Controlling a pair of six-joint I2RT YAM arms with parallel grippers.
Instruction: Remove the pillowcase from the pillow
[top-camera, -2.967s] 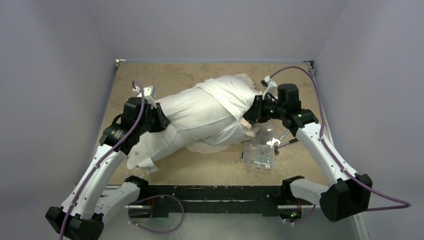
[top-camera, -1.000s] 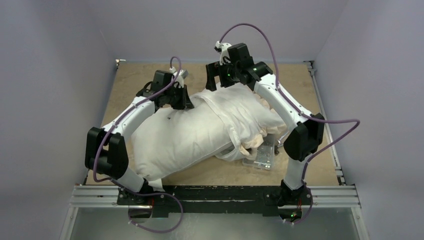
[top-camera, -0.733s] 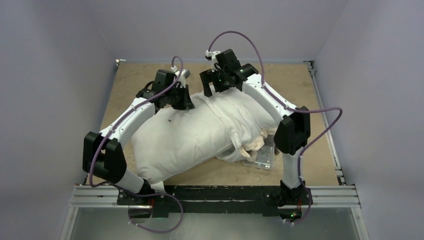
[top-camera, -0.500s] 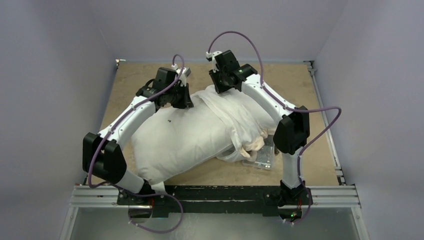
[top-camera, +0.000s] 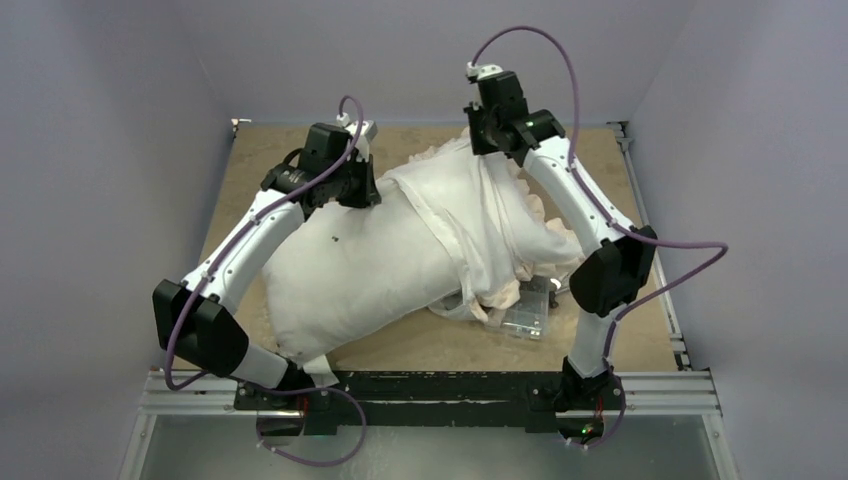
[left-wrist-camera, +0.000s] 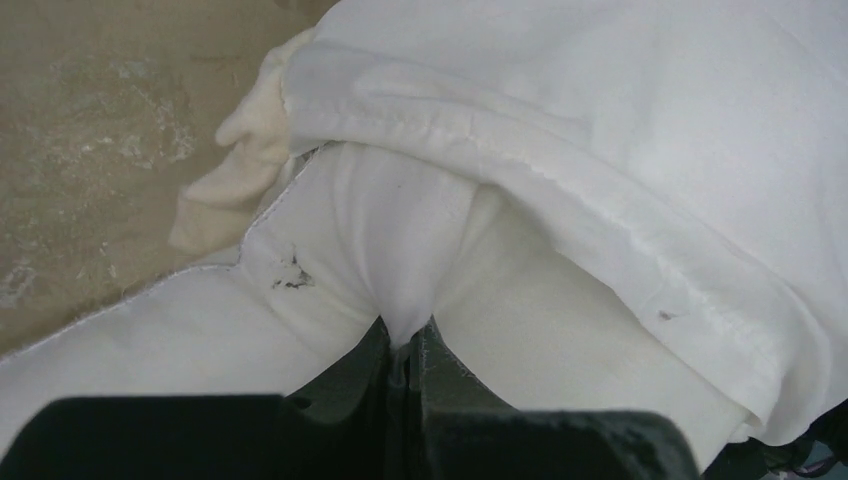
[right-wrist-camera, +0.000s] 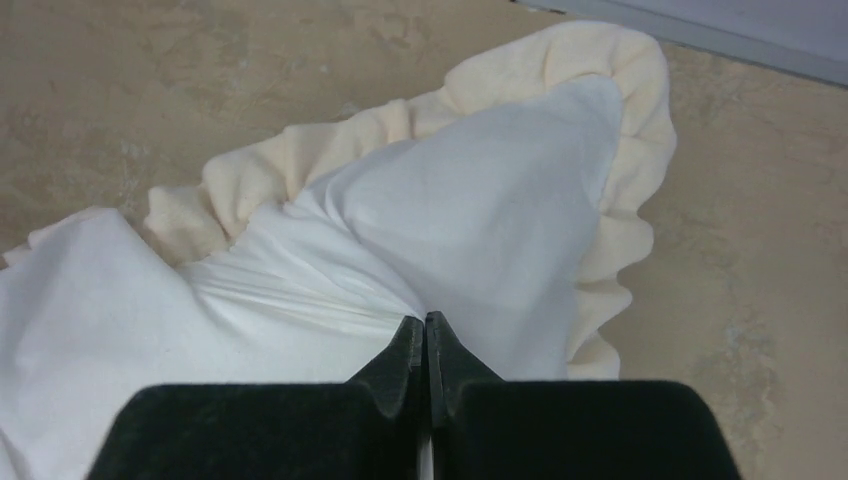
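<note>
- The right claw (right-wrist-camera: 425, 328) is clamped tight on a pinch of the pillowcase (right-wrist-camera: 480, 230), gripping its white back just inside the cream frill (right-wrist-camera: 625, 140) at one corner.
- The cloth there gathers into creases that run to the fingertips, and the frilled corner fans out beyond them over the tan table (top-camera: 265, 165).
- The left claw (left-wrist-camera: 405, 338) is closed on a small fold of the plain white pillow (left-wrist-camera: 370, 230), right under the pillowcase's stitched hem.
- From above, the two claws sit at the far side of the table, the left one near the middle of the pillow's far edge and the right one further right and further back.
- The pillow lies slantwise across the table, with its near-left end bare and reaching almost to the arm bases.
- Its far-right end sits inside the pillowcase, which is bunched in loose folds there.
- The pillowcase's lower folds and frill spill over a clear plastic box (top-camera: 527, 312) by the right arm.
- A few tiny dark specks mark the bare pillow.
</note>
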